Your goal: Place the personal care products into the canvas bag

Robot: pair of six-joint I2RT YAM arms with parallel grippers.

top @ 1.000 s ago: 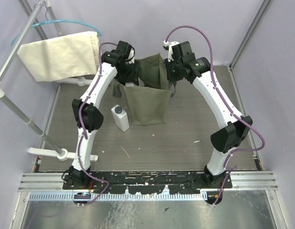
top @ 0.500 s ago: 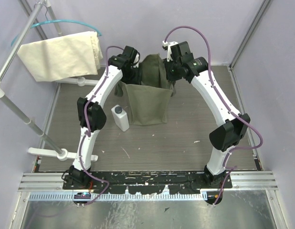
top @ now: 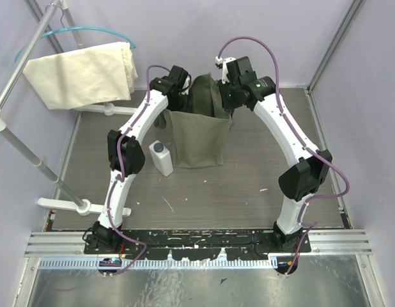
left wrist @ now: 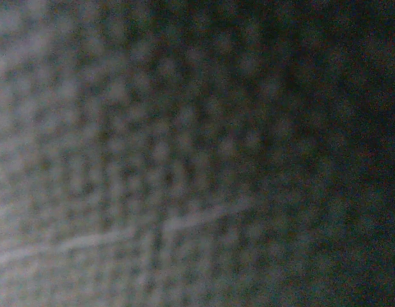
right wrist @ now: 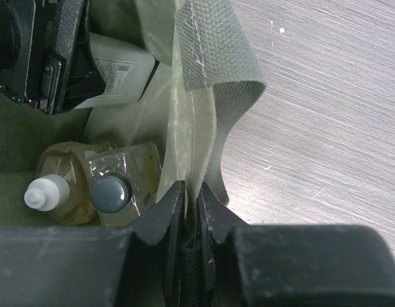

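Note:
The olive-green canvas bag [top: 199, 135] stands open at the back of the table. My right gripper [right wrist: 191, 195] is shut on its right rim, next to a handle loop [right wrist: 213, 51]. Inside lie two clear amber bottles, one white-capped [right wrist: 49, 192] and one dark-capped [right wrist: 114, 188]. My left gripper [top: 183, 96] reaches into the bag from the left. In the right wrist view its black fingers [right wrist: 69, 57] hold one end of a white bottle [right wrist: 121, 77] above them. The left wrist view shows only blurred fabric. A second white bottle with a dark cap [top: 162, 158] stands on the table left of the bag.
A cream cloth [top: 82, 73] hangs on a teal hanger from a metal rack [top: 22, 61] at the back left. The rack's foot [top: 82, 206] lies on the table's left side. Purple walls close in on both sides and behind.
My left gripper has moved down into the bag's mouth. My right gripper keeps its hold on the right rim, shifted slightly left.

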